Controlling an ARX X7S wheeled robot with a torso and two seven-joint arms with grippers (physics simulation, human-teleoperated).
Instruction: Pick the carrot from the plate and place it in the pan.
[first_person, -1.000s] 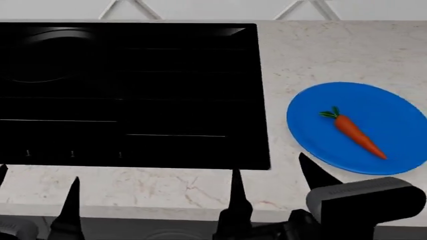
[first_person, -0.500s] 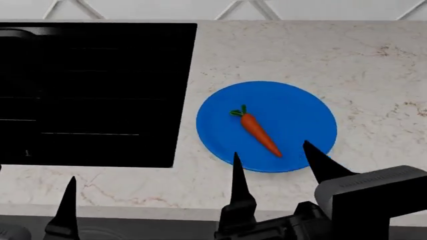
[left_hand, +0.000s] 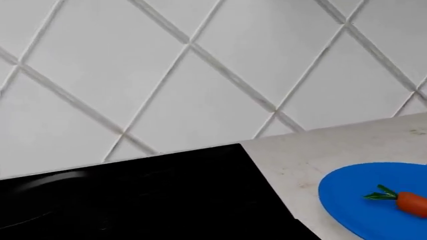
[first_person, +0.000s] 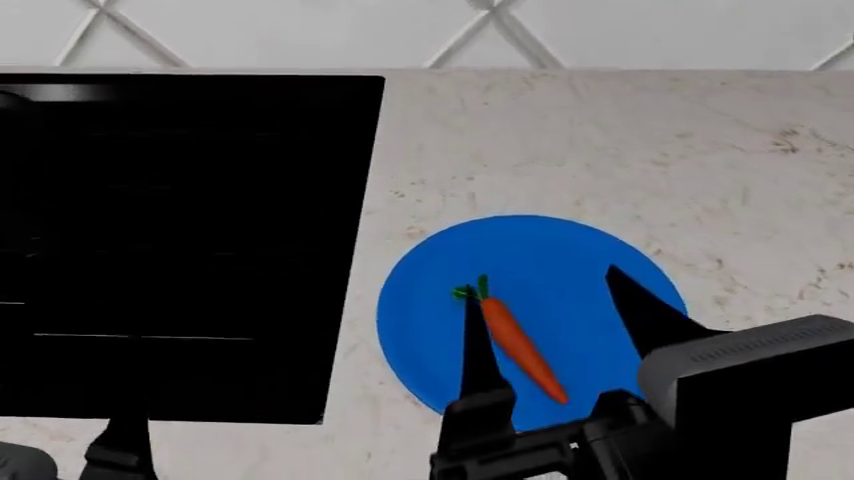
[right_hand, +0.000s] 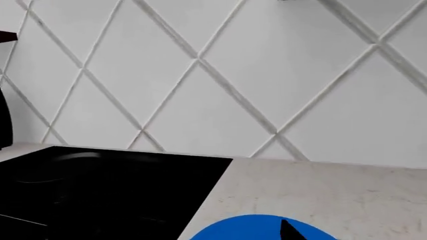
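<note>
The orange carrot (first_person: 518, 342) lies on the blue plate (first_person: 567, 262) on the counter, its green top pointing away from me. My right gripper (first_person: 554, 318) is open. In the head view its fingers (first_person: 477, 345) stand on either side of the carrot; its height above the plate is unclear. The carrot (left_hand: 412, 203) and plate (left_hand: 357, 200) also show in the left wrist view. The black pan (first_person: 47, 95) sits on the cooktop's far left, showing only a faint glossy rim. My left gripper (first_person: 80, 455) is low at the bottom left, open and empty.
The flat black cooktop (first_person: 200, 250) fills the left of the counter, its right edge close to the plate. A white diamond-tiled wall (right_hand: 220, 75) stands behind. Pale marble counter (first_person: 721, 150) lies right of and beyond the plate.
The head view swung right, then tilted. The plate and carrot now sit lower and more central. The right gripper's fingers now overlap the plate on either side of the carrot.
</note>
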